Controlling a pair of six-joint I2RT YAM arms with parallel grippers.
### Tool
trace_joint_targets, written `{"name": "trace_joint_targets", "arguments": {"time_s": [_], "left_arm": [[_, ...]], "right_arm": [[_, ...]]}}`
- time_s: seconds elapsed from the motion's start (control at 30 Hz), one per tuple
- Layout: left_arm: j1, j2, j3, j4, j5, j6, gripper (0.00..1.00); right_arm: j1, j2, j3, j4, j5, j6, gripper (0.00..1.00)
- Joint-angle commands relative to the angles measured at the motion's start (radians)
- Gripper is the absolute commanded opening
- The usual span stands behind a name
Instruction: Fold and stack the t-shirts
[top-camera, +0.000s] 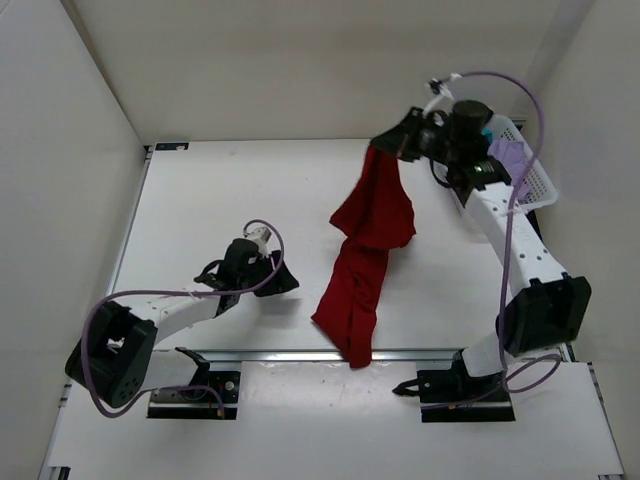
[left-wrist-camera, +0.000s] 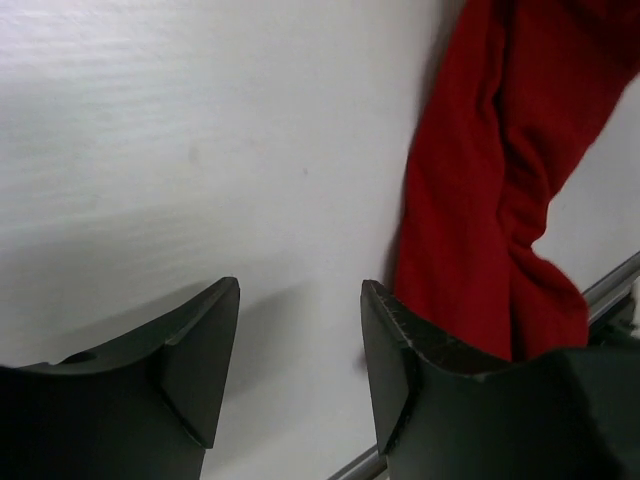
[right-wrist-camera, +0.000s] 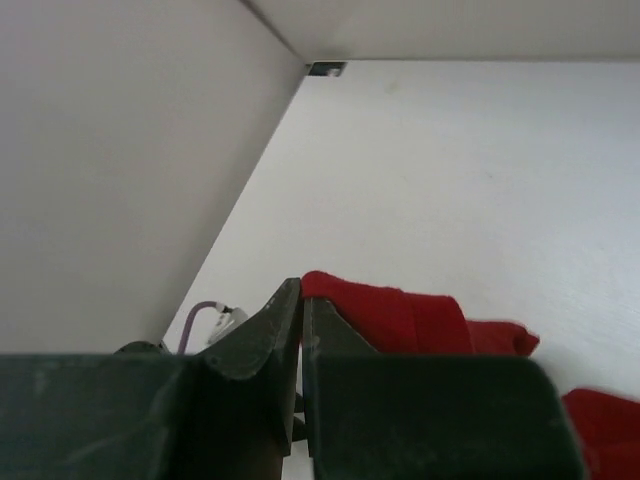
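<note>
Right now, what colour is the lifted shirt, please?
The t-shirt is dark red, clearest from the top view.

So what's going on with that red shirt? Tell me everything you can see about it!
The red shirt is soft, plain, dark red cloth, all bunched and wrinkly, not folded. The right gripper is shut on its top end, holding it up in the air. The rest hangs down in a long twisty strip, and its bottom end reaches the near edge of the table. The left gripper is open close by, not touching it.
</note>
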Motion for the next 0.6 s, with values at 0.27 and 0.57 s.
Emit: {"name": "trace_joint_targets", "arguments": {"time_s": [0.27, 0.57], "left_arm": [[0.335, -0.171, 0.021, -0.032, 0.130, -0.019, 0.65], [0.458, -0.228, 0.136, -0.146, 0.146, 0.024, 0.68]], "right_arm": [[0.335, -0.011, 0.667, -0.217, 0.060, -0.166, 0.00], [-0.153, -0.330, -0.258, 0.293, -0.208, 0.157, 0.00]]}}
